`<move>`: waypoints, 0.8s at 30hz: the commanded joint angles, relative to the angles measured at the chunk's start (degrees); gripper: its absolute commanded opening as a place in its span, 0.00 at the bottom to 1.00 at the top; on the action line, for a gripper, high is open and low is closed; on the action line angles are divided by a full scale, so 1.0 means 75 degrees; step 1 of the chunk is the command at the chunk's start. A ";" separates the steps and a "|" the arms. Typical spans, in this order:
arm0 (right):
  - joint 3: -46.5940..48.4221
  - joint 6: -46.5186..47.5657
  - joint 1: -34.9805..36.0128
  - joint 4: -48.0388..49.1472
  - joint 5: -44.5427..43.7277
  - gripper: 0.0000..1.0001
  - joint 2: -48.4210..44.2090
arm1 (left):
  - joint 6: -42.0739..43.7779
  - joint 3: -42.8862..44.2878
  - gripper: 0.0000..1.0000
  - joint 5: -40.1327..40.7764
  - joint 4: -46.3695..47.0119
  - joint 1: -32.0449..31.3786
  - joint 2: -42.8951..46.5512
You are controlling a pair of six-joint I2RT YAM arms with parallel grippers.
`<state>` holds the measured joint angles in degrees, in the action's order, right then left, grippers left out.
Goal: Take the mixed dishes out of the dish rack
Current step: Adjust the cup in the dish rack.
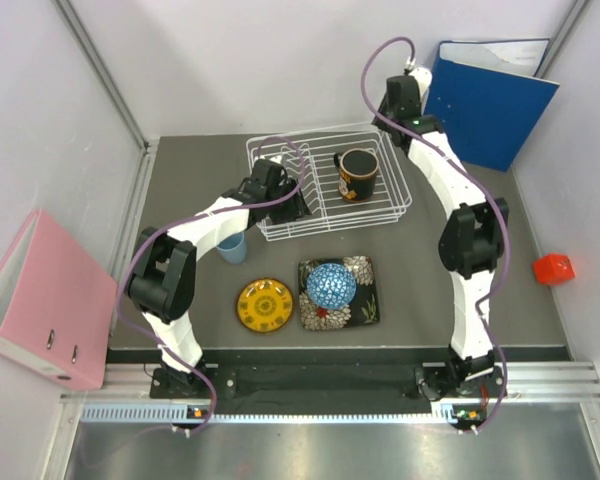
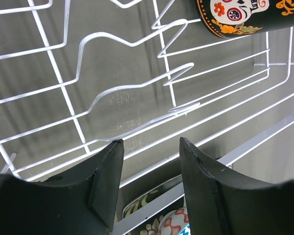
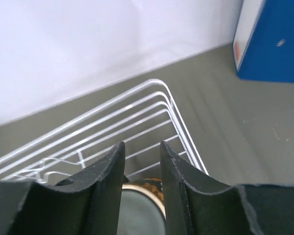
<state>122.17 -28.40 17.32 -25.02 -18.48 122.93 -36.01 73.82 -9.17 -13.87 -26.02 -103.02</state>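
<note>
The white wire dish rack (image 1: 280,150) stands at the back middle. In it is a dark patterned mug (image 1: 357,173), also in the left wrist view (image 2: 235,14) and the right wrist view (image 3: 139,205). My left gripper (image 1: 292,205) is open and empty over the rack's near left wires (image 2: 88,73). My right gripper (image 1: 402,92) is open and empty, raised above the mug (image 3: 142,147). In front of the rack, the blue mosaic bowl (image 1: 331,286) sits on the black floral plate (image 1: 365,300). The yellow plate (image 1: 264,305) and light blue cup (image 1: 232,247) stand on the table.
A blue binder (image 1: 490,100) leans at the back right and also shows in the right wrist view (image 3: 274,39). A pink binder (image 1: 40,300) lies off the table's left edge. A red object (image 1: 554,268) sits at the right. Walls close in the back and sides.
</note>
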 commanded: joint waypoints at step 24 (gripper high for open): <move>0.0434 0.0903 0.0596 -0.0098 0.2661 0.35 0.1445 | 0.0043 0.0259 0.54 -0.0020 0.0091 0.0071 -0.0174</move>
<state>123.85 -24.56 18.87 -25.74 -5.56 133.80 -35.83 74.15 -9.65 -14.11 -25.85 -103.66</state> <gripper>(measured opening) 0.348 0.544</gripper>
